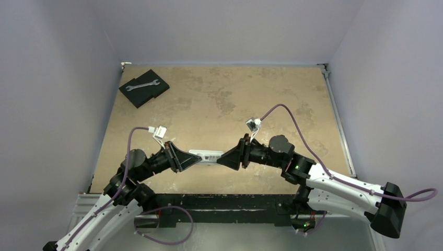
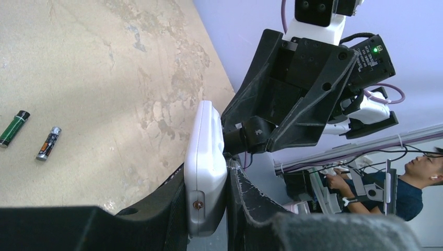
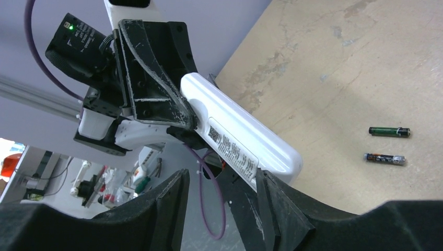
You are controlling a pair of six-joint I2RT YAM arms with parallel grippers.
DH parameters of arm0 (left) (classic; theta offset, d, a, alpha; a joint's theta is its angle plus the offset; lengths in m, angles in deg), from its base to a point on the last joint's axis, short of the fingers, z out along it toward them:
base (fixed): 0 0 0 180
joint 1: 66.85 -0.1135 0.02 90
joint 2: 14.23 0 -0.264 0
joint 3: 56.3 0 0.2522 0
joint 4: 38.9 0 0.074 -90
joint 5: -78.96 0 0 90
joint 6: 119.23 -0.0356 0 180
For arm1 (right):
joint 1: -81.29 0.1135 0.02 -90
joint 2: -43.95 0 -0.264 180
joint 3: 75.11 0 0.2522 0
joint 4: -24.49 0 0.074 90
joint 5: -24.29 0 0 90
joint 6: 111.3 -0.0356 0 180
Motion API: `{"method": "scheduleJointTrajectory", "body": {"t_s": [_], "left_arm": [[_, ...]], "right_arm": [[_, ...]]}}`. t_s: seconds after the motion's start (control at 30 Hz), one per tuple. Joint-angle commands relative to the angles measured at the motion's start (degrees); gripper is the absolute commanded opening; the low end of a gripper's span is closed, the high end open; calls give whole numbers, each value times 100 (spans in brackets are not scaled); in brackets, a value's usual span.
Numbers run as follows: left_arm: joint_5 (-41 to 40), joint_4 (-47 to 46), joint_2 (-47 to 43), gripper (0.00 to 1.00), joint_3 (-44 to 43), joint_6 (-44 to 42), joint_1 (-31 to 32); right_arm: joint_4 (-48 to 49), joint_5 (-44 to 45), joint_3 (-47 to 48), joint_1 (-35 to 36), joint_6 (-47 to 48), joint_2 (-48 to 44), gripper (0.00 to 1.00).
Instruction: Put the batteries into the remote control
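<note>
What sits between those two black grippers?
A slim white rectangular remote control, clamped in the left gripper, reaching the right gripper; seen in top view.

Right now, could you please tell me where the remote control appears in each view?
Top external: remote control low centre, between left jaws and right jaws.
Left wrist: remote control bottom centre, upright, in left jaws.
Right wrist: remote control centre, slanting, label showing.
Shared landmark: batteries, wrist views only.

The tan, mottled flat tabletop (image 1: 235,99) carries a flat black stepped block (image 1: 156,86) in its far left corner, topped by a silver open-ended wrench (image 1: 142,84), and two small dark cylindrical batteries (image 2: 14,127) (image 2: 48,143) lying side by side, just apart.
</note>
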Motion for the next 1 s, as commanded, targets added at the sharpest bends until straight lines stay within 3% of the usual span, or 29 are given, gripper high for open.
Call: {"method": "scheduleJointTrajectory", "body": {"t_s": [0.0, 0.97], "left_arm": [[-73, -421, -55, 0, -24, 96, -28], [72, -768, 34, 0, 59, 255, -28]], "right_arm": [[536, -115, -55, -24, -168, 37, 58], [322, 332, -180, 22, -233, 194, 58]]}}
